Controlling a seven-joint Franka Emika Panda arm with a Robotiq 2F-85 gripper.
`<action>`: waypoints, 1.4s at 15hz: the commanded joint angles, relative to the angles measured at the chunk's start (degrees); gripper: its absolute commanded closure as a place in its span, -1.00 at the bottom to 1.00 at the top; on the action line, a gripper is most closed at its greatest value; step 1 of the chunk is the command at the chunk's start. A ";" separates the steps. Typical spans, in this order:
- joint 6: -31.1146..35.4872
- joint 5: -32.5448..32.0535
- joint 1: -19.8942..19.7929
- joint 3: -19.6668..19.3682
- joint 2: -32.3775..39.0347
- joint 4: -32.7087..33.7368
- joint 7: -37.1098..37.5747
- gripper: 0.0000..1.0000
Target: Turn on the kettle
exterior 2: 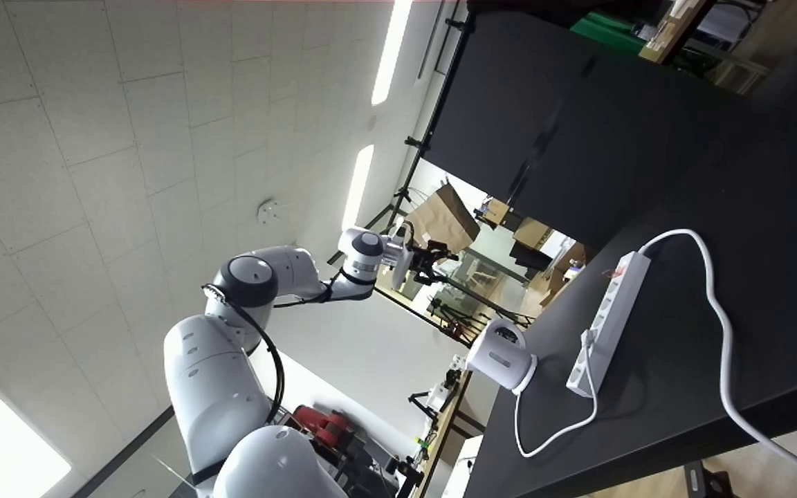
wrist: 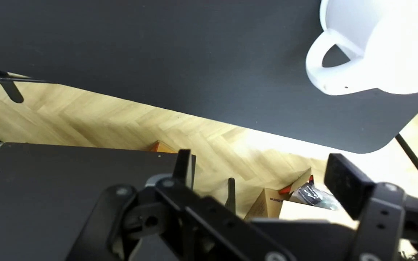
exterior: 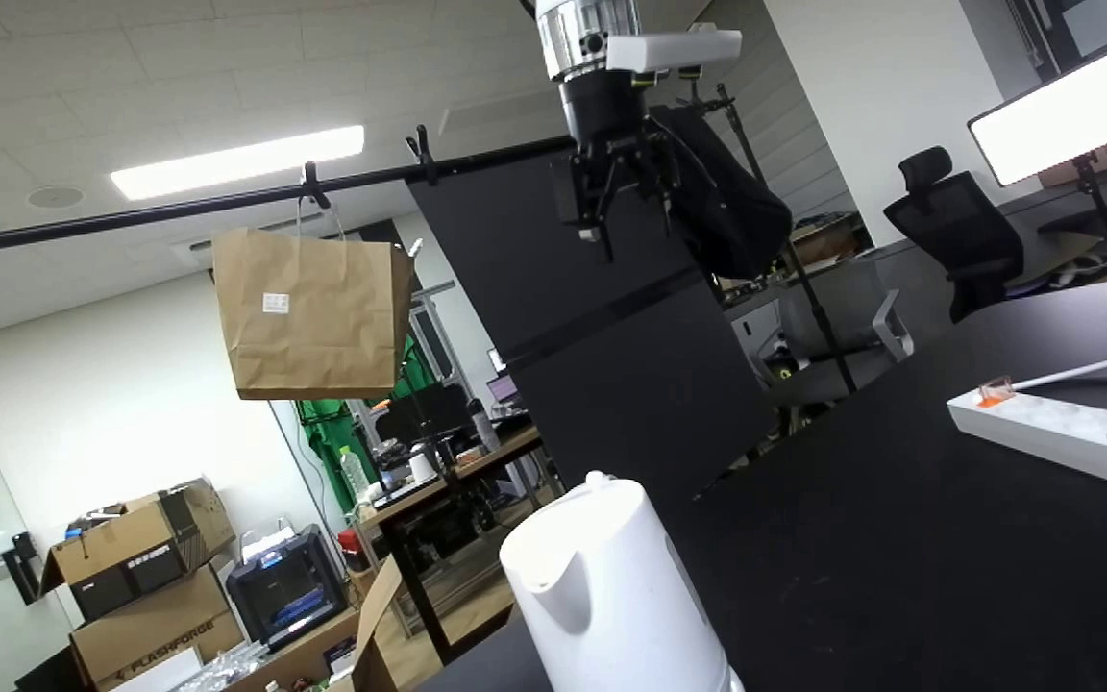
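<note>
The kettle (exterior: 616, 591) is stood on the desk (exterior: 861, 557), a paper bag (exterior: 308, 317) hung beyond, neither's contents visible; the hand (wrist: 261, 173) is spread wide.

I see just the one white kettle (exterior 2: 494, 353), its one handle (wrist: 314, 61) at two o'clock in the wrist view, and one robot arm (exterior 2: 212, 360) with one gripper (wrist: 263, 174) of two fingers (wrist: 345, 185). I count one power strip (exterior 2: 611, 321) near four o'clock in an exterior view, with one plug (exterior 2: 587, 339) in it and two white cords (exterior 2: 726, 335). Three ceiling lights (exterior 2: 359, 187) glow there, at eight, eleven and twelve o'clock. In an exterior view I spot one paper bag (exterior: 313, 317) at nine o'clock, two black clips (exterior: 429, 165) between ten and eleven, one bright panel (exterior: 1072, 115) at two, one black office chair (exterior: 962, 226) past two, and one 3D printer (exterior: 284, 586) past seven.
</note>
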 commanded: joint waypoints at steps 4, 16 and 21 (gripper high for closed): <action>-7.34 6.57 1.35 0.63 11.90 17.86 -5.44 0.17; -18.08 12.63 1.43 1.84 18.17 27.29 -9.09 0.98; -20.21 13.21 1.42 1.96 19.73 29.91 -9.66 0.98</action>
